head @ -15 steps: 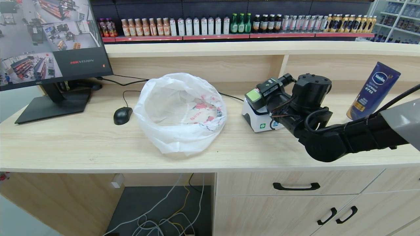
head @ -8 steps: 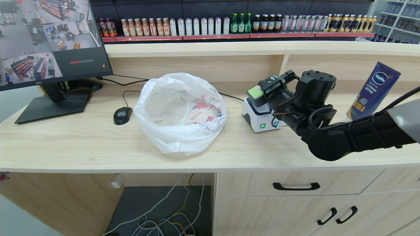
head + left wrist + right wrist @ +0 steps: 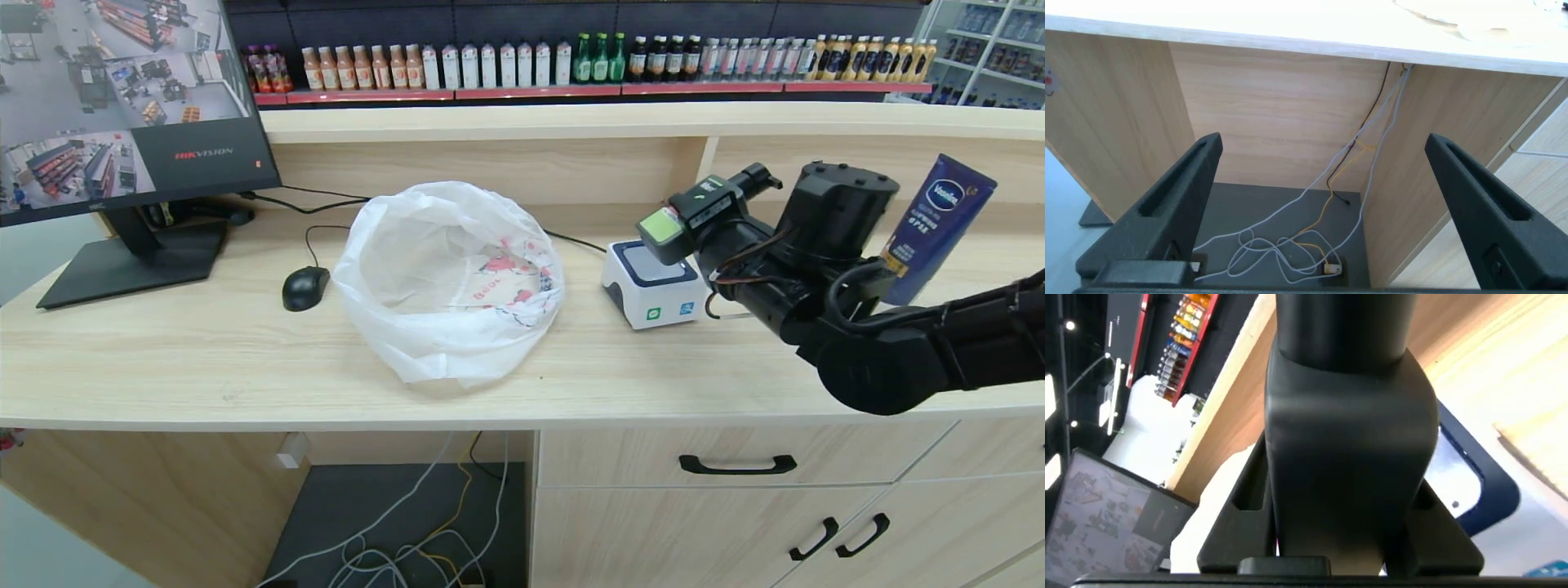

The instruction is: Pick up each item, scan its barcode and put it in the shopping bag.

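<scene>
One blue tube [image 3: 939,216] stands almost upright on the counter [image 3: 204,359], to the right of the right gripper [image 3: 665,222], the nearer one; that gripper is partly closed and holds a black object.

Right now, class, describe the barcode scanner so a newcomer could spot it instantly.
On the wooden counter, look between the white shopping bag and the tall blue tube. The barcode scanner is the small boxy unit there: white sides, dark blue top panel, two little coloured stickers on its front.
</scene>
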Controlling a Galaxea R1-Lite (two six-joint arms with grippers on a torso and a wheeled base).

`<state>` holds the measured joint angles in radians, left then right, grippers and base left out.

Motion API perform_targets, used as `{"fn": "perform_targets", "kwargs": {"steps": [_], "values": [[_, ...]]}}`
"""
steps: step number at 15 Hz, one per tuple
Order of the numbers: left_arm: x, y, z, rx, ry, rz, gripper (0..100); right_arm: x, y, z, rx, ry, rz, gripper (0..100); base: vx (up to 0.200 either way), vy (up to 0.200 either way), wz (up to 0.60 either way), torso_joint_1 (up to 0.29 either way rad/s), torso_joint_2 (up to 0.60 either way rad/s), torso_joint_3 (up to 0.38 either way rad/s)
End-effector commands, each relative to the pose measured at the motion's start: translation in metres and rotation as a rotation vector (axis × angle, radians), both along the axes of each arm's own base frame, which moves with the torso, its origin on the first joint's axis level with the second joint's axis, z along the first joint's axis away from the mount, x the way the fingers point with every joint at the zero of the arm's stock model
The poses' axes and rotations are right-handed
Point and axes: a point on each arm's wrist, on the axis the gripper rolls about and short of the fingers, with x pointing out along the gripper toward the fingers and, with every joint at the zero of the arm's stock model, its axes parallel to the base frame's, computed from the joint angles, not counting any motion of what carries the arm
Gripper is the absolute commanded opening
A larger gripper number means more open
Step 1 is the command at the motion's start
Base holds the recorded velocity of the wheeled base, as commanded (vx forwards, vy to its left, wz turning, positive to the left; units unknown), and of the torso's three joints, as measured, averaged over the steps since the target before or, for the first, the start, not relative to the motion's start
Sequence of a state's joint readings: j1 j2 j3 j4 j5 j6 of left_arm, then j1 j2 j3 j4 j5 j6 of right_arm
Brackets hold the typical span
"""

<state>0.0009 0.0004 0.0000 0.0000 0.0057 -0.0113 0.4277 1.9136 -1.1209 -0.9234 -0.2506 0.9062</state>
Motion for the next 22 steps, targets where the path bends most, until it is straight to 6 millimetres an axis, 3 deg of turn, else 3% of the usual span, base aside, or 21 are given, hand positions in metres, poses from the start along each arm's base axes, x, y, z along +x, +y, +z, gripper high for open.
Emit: {"fn": "perform_targets", "kwargs": {"steps": [1, 4, 6, 11, 14, 16, 22], "values": [[0.0, 0.0, 0.0, -0.001, 0.0, 0.001, 100, -0.022, -0.01, 0.017, -0.001, -0.034, -0.017, 0, 0.0, 0.0, 0.0, 0.0, 0.0, 0.0], [0.0, 0.0, 0.0, -0.001, 0.0, 0.001, 100, -0.035, -0.015, 0.022, -0.077, -0.044, -0.101, 0, 0.0, 0.0, 0.0, 0.0, 0.0, 0.0], [0.0, 0.0, 0.0, 0.001, 0.0, 0.001, 100, -0.049, -0.007, 0.032, -0.16, -0.081, -0.131, 0, 0.0, 0.0, 0.0, 0.0, 0.0, 0.0], [0.0, 0.0, 0.0, -0.001, 0.0, 0.001, 100, -0.078, 0.014, 0.057, -0.544, -0.32, -0.164, 0, 0.0, 0.0, 0.0, 0.0, 0.0, 0.0], [0.0, 0.0, 0.0, 0.001, 0.0, 0.001, 100, -0.083, 0.016, 0.055, -0.807, -0.445, -0.175, 0, 0.0, 0.0, 0.0, 0.0, 0.0, 0.0], [0.0, 0.0, 0.0, -0.001, 0.0, 0.001, 100, -0.09, 0.02, 0.038, -0.924, -0.48, -0.194, 0, 0.0, 0.0, 0.0, 0.0, 0.0, 0.0], [0.0, 0.0, 0.0, 0.001, 0.0, 0.0, 100, -0.098, 0.022, 0.016, -0.926, -0.521, -0.204, 0, 0.0, 0.0, 0.0, 0.0, 0.0, 0.0]]}}
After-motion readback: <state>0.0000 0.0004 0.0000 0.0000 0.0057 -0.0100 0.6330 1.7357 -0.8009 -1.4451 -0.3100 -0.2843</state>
